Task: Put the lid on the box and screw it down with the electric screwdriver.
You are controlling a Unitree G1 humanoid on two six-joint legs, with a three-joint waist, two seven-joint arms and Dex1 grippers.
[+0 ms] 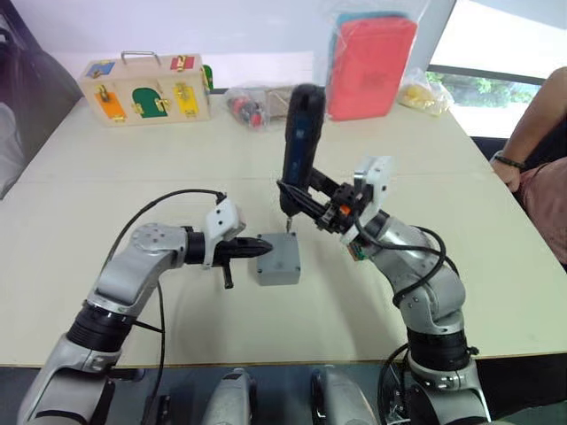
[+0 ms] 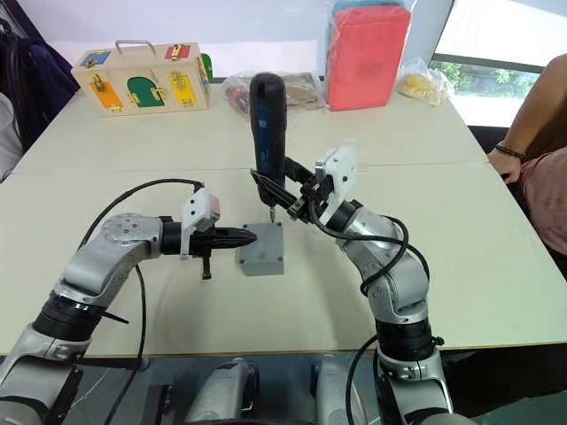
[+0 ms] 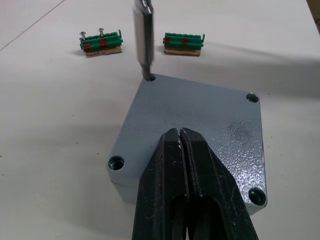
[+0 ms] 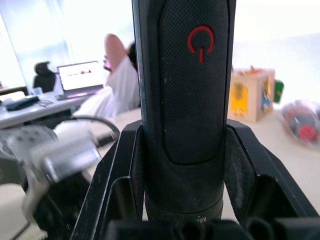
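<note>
While the lid (image 3: 200,120) sat flush on the box (image 1: 277,262) at the middle of the table (image 1: 496,266), the right end effector (image 1: 306,197) was clamped around the electric screwdriver (image 1: 299,142), holding it nearly upright with its long axis vertical. Its metal bit (image 3: 142,40) pointed straight down into the lid's far corner screw hole (image 3: 150,78), the corner nearest the right arm. The left end effector (image 1: 257,248) had its fingers pressed together, holding nothing, with the tips over the lid's left edge, seemingly steadying the box. Two green connector pieces (image 3: 101,42) lay on the table to the right of the box, clear of the bit. A wooden latch box (image 1: 146,88), a red pouch (image 1: 370,66) and a person's arm (image 1: 532,124) stayed well apart.
</note>
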